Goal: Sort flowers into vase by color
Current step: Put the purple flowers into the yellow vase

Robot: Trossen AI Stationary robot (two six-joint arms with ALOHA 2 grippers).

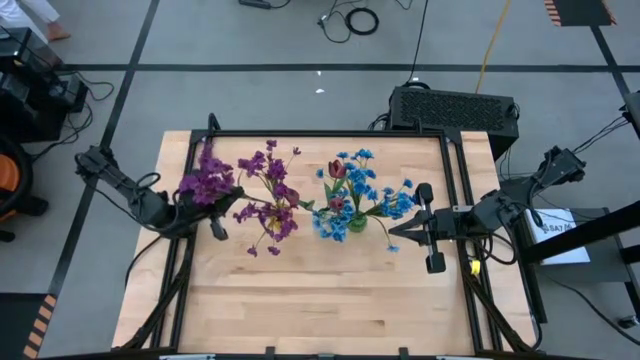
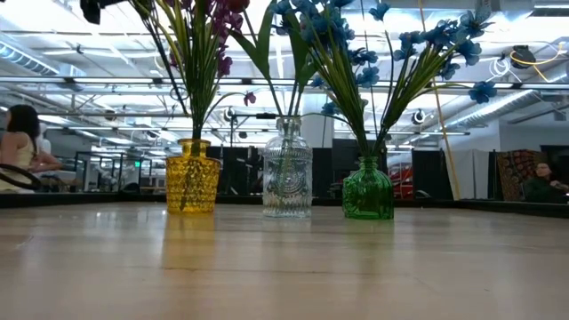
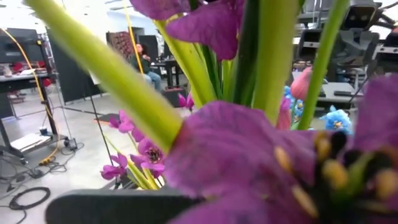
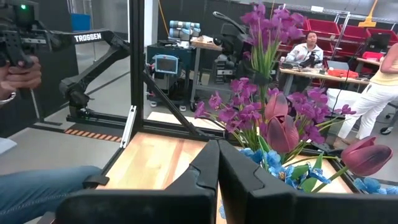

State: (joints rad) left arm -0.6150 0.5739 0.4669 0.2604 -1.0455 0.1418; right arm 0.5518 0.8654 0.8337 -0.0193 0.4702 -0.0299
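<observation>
Just vases (three) beneath flowers

Three vases stand in a row on the desk: a yellow vase at the left, a clear glass vase in the middle, a green vase at the right, each apart from its neighbour. Purple flowers rise above the yellow vase, blue flowers fan over the other two. A seated person shows far left.
</observation>
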